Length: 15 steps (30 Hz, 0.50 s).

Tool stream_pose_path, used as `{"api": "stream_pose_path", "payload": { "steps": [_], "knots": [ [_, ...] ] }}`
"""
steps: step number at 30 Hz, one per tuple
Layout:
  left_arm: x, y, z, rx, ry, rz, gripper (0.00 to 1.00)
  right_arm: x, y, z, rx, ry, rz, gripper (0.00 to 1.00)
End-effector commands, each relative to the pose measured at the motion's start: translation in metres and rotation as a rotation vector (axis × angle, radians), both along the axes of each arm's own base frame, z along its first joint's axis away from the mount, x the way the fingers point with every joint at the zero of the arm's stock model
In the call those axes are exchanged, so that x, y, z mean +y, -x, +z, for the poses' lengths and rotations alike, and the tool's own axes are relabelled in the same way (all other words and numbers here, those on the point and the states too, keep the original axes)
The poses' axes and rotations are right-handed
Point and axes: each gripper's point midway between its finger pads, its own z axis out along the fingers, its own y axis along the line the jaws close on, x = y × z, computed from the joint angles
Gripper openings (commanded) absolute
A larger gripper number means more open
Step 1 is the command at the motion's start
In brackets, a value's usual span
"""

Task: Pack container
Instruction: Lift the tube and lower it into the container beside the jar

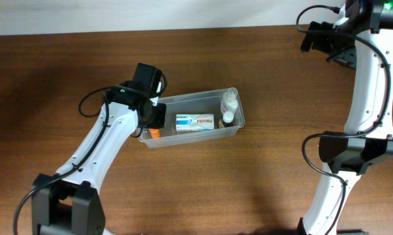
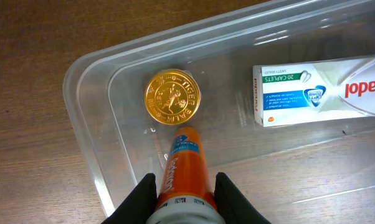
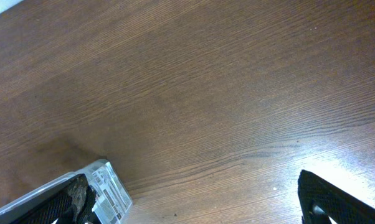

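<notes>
The clear plastic container [image 1: 237, 122] lies mid-table. My left gripper [image 1: 155, 120] hangs over its left end, shut on an orange tube [image 2: 186, 165] with a white cap; the tube's tip points down into the tub. In the left wrist view my left gripper [image 2: 182, 182] has both black fingers pressed on the tube's sides. On the container [image 2: 81, 118] floor sit a gold round tin [image 2: 172, 96] and a white-and-blue Panadol box [image 2: 324, 93]. The box [image 1: 194, 122] lies mid-tub, with two white bottles [image 1: 229, 104] at the right end. My right gripper [image 3: 200, 208] is open over bare wood.
The brown wooden table [image 1: 66, 72] stretches all round the tub. The right arm [image 1: 366, 91] stands along the right edge, its gripper [image 1: 327, 42] raised at the far right corner, well away from the container. A pale wall strip borders the table's far edge.
</notes>
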Motion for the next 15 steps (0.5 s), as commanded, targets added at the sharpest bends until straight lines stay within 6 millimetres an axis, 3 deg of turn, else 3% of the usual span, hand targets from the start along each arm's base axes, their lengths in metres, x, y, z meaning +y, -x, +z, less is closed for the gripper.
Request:
{"api": "stream_pose_path", "payload": {
  "steps": [1, 12, 15],
  "knots": [
    [0.0069, 0.0035, -0.0096, 0.017, -0.044, -0.004, 0.24, -0.0017, 0.0015, -0.0010, 0.008, 0.007, -0.005, 0.98],
    [0.0056, -0.0006, -0.0088, 0.001, -0.039, -0.004, 0.25, -0.0017, 0.0015, -0.0010, 0.008, 0.007, -0.005, 0.98],
    [0.0056, -0.0005, -0.0088, 0.001, -0.038, -0.004, 0.36, -0.0017, 0.0015, -0.0010, 0.008, 0.007, -0.005, 0.98]
  ]
}}
